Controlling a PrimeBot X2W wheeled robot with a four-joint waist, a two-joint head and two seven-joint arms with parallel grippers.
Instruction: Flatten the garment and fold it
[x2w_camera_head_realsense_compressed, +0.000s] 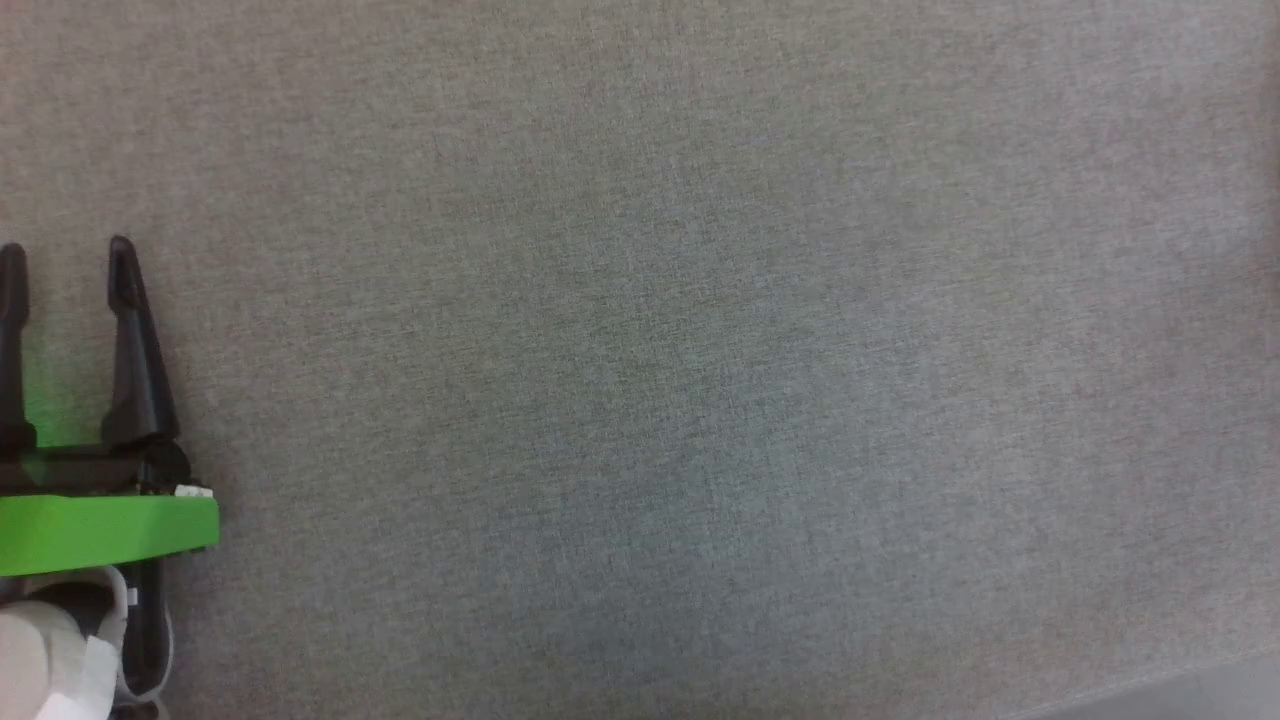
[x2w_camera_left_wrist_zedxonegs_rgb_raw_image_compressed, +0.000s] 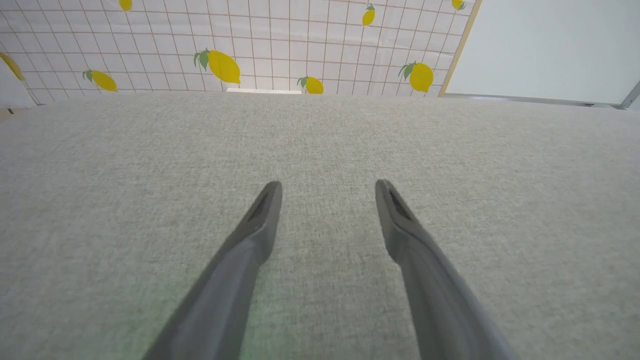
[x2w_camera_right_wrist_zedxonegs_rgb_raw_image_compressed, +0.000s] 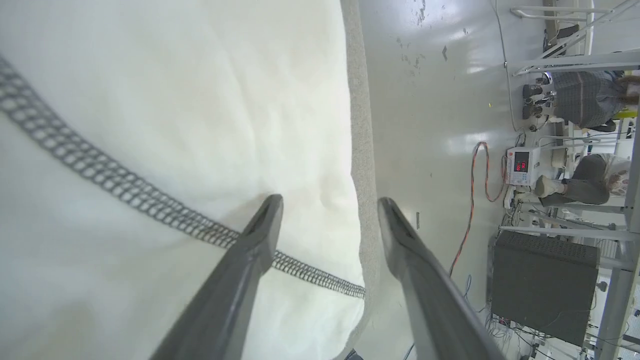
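White garment, zigzag seam; left end effector, right end effector both wide.

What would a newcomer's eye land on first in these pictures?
The white garment spreads across the left of the right wrist view, a dark zigzag seam crossing it diagonally, with the open right gripper poised over its edge. In the left wrist view, yellow lemons on the tiled wall stand out beyond the open left gripper.
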